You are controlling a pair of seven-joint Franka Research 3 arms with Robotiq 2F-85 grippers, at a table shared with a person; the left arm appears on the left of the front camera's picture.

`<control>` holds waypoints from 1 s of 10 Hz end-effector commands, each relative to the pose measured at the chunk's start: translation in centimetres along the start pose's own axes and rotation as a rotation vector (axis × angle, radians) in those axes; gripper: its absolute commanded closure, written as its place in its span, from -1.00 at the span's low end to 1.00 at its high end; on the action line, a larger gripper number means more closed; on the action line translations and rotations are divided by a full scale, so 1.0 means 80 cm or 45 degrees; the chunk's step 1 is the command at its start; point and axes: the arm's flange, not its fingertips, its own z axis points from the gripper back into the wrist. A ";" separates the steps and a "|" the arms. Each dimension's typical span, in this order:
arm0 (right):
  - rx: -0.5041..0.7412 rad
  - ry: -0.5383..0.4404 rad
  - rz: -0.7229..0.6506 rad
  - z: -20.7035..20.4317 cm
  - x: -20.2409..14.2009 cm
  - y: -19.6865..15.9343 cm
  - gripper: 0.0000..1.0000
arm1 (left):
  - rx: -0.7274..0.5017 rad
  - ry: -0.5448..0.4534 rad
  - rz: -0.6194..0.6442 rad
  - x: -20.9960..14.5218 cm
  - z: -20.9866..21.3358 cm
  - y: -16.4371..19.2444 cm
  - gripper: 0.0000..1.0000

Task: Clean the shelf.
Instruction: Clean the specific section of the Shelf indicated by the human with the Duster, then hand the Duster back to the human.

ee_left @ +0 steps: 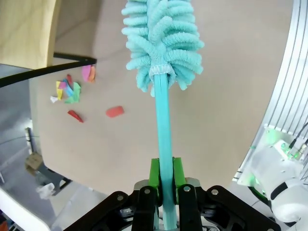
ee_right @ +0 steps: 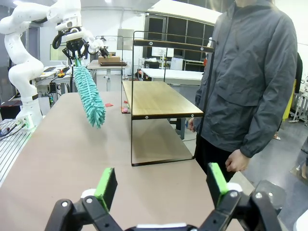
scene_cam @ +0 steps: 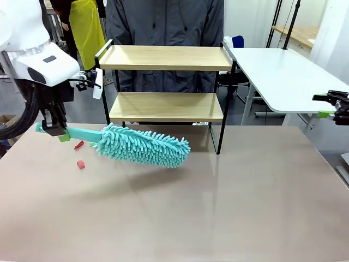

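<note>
The shelf (scene_cam: 166,106), two light wooden boards in a thin black frame, stands at the table's far edge; it is also in the right wrist view (ee_right: 159,98). My left gripper (scene_cam: 54,130) is shut on the teal handle of a fluffy teal duster (scene_cam: 143,146), held low over the table in front of the shelf's left side. The left wrist view shows its green pads (ee_left: 154,175) clamping the duster's handle (ee_left: 164,130). My right gripper (scene_cam: 332,106) stands open at the far right, and in its own view the gripper (ee_right: 162,182) has nothing between its fingers.
Red scraps (scene_cam: 80,164) lie on the table near the duster; a small heap of coloured scraps (ee_left: 67,90) sits by the shelf's foot. A person in a grey jacket (scene_cam: 163,22) stands behind the shelf. A white table (scene_cam: 283,76) is at the back right.
</note>
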 end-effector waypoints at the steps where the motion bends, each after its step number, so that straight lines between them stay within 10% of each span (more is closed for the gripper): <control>1: -0.002 0.004 0.008 -0.001 0.004 -0.001 -1.00 | -0.012 0.009 -0.005 -0.003 0.008 0.000 0.74; 10: -0.002 0.004 0.008 -0.001 0.004 -0.001 -1.00 | -0.012 0.009 -0.005 -0.003 0.008 0.000 0.74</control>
